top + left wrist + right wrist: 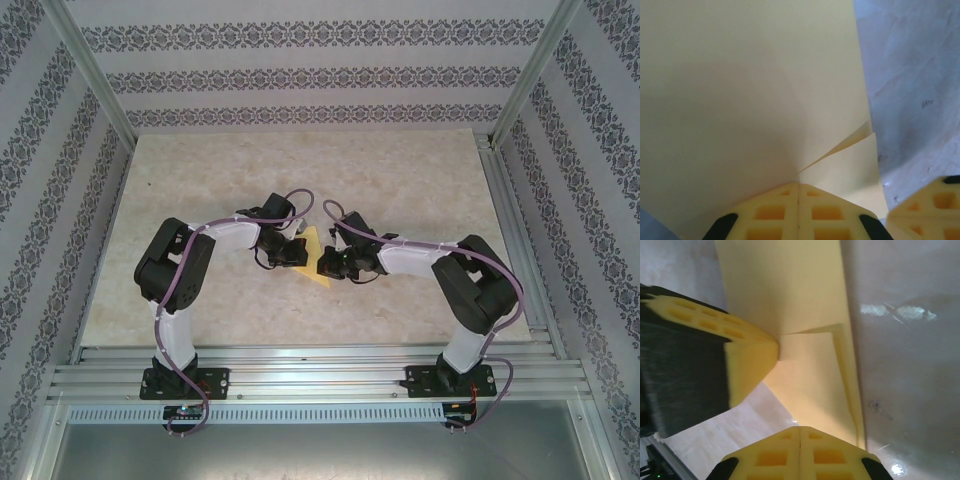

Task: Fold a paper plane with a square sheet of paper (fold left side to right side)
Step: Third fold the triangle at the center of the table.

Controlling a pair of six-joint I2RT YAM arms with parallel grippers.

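Left gripper (pixel 798 194), jaws pressed together, tips right where a flap of the square sheet of paper (pixel 740 100) lifts off the layer beneath. Right gripper (pixel 800 439), jaws also together, sits at the sheet's edge just beside it, around the middle of the table (pixel 300 170). Looks like the left-to-right fold getting creased; next, I'd say, one tip pins the paper while the other sweeps the crease flat without dragging.
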